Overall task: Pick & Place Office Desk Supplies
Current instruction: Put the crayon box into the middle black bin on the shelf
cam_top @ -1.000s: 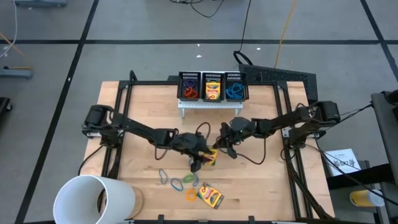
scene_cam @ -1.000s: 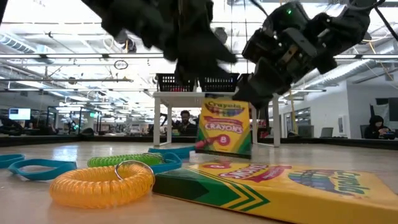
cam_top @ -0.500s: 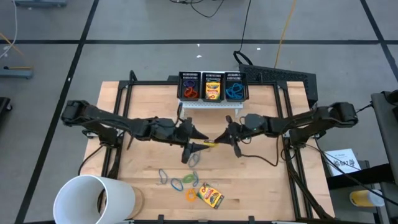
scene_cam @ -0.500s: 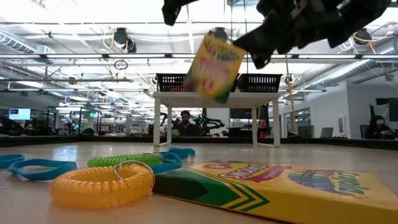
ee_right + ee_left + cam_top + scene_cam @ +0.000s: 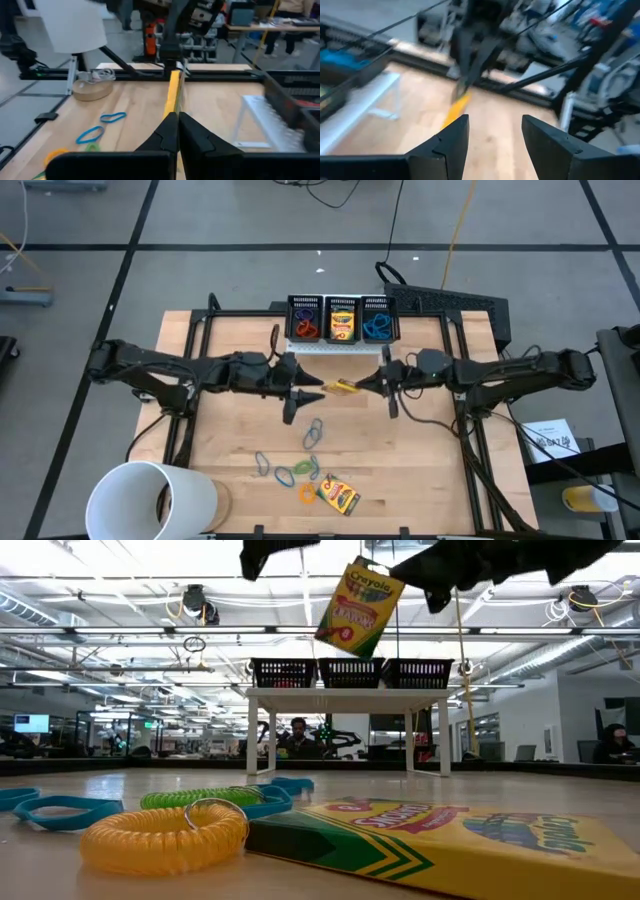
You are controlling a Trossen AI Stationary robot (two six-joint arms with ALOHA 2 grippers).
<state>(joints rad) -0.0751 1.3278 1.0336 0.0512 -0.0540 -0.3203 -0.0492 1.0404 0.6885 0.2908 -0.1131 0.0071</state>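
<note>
Nearest the bottom edge of the high view stands the large white cup (image 5: pixel 150 500), at lower left, with a roll of tape (image 5: pixel 92 88) tucked beside it. Right of the cup, low in the frame, 1 flat crayon box (image 5: pixel 338 495) lies on the bench (image 5: pixel 420 460); in the low view it fills the lower right foreground. Just left of that box sits a cluster of loops: an orange coil (image 5: pixel 165 834), a green one (image 5: pixel 200 797) and blue bands (image 5: pixel 60 810), with 1 more blue-grey loop (image 5: pixel 313 432) a little higher toward the middle of the high view.

At mid-frame in the high view the 2 arms reach in from either side and nearly meet. The right tool (image 5: pixel 373 383) is closed on the edge of a second crayon box (image 5: pixel 344 387), which hangs in the air above the bench; in the low view this box shows tilted at top centre. The left tool (image 5: pixel 312 390) faces it from the left, just beside the box, its fingers (image 5: pixel 451 140) spread apart with nothing between them.

Farther up the frame, a small white stand (image 5: pixel 340 346) carries 3 black mesh bins (image 5: pixel 341 320) in a row: the left 1 holds purple and orange loops, the middle 1 another crayon box, the right 1 blue loops.
</note>
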